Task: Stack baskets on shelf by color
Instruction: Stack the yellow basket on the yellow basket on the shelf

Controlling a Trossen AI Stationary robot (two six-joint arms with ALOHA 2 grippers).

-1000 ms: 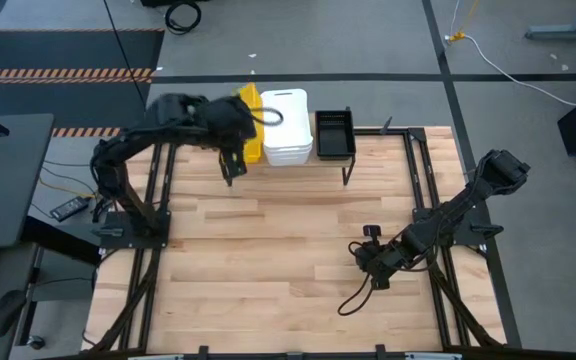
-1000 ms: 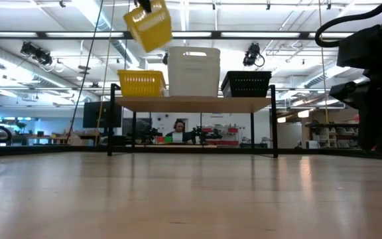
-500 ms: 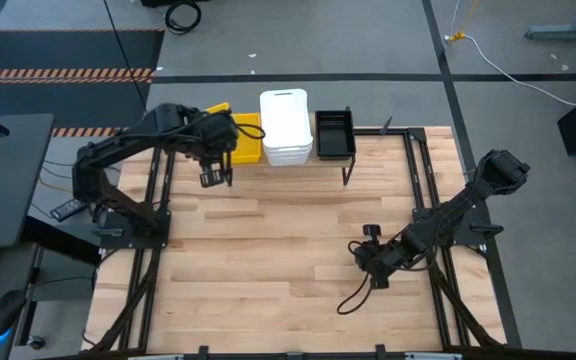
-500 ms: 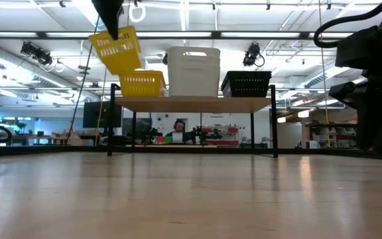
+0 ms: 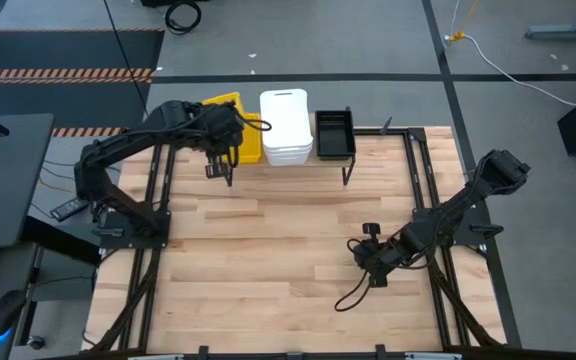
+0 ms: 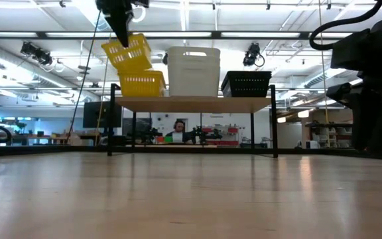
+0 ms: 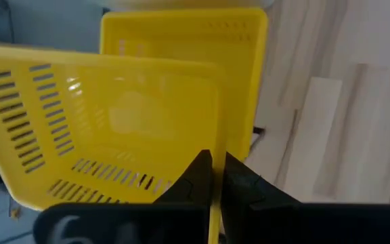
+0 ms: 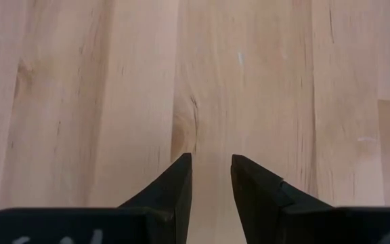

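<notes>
Left end effector [image 7: 212, 177] is clenched on a tilted yellow basket's [image 6: 128, 53] rim, holding it just above the yellow basket on the shelf [image 6: 194, 103]; right end effector [image 8: 208, 177], fingers parted, holds nothing, low over the tabletop [image 5: 268, 260].

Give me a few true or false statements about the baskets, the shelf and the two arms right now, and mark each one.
1. The left pincer is shut on the rim of a tilted yellow slotted plastic basket. True.
2. That basket rests flat on the wooden tabletop. False: it hangs in the air above a second yellow basket on the low wood-topped shelf.
3. The tall white plastic baskets stand between yellow and black mesh-sided basket. True.
4. The right pincer holds a black basket. False: it holds nothing, over bare tabletop.
</notes>
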